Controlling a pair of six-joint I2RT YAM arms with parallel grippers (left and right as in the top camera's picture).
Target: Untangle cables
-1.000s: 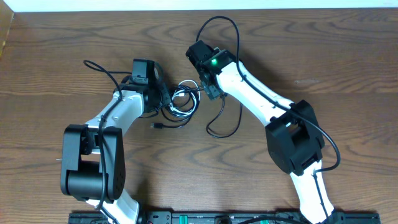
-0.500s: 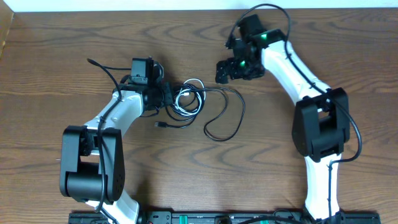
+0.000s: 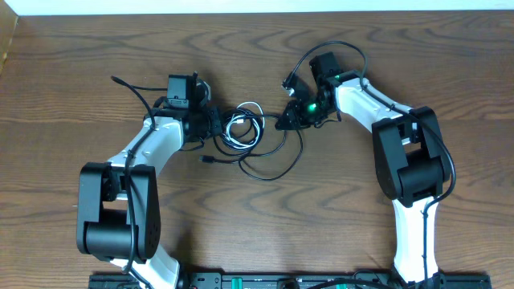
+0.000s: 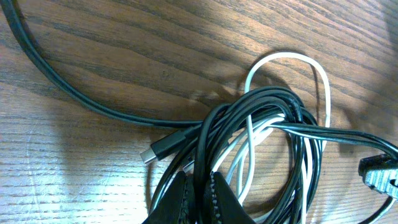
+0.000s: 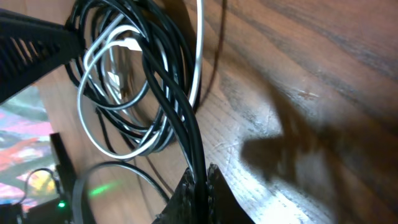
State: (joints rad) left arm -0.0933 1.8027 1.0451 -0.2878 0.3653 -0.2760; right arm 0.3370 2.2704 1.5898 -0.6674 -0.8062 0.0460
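The cables [image 3: 243, 128] lie as a tangled coil of black strands and one white strand at the table's middle, between my two grippers. My left gripper [image 3: 215, 124] is at the coil's left side, shut on black strands [image 4: 200, 155] of it. The white cable [image 4: 318, 78] loops through the coil, and a small plug [image 4: 155, 152] pokes out beside it. My right gripper [image 3: 285, 120] is at the coil's right side, shut on a black strand [image 5: 186, 124] that leads out of the coil [image 5: 124, 81]. A loose black loop [image 3: 273, 170] trails toward the front.
A small plug end [image 3: 206, 161] lies in front of the left arm. Thicker arm wires [image 3: 132, 88] arch over the right arm [image 3: 337, 46] and behind the left arm. A black rail [image 3: 281, 281] runs along the table's front edge.
My right arm swung from the back of the table down to the coil's right side and shut on a black strand. The loose loop shifted left. My left gripper kept its grip.
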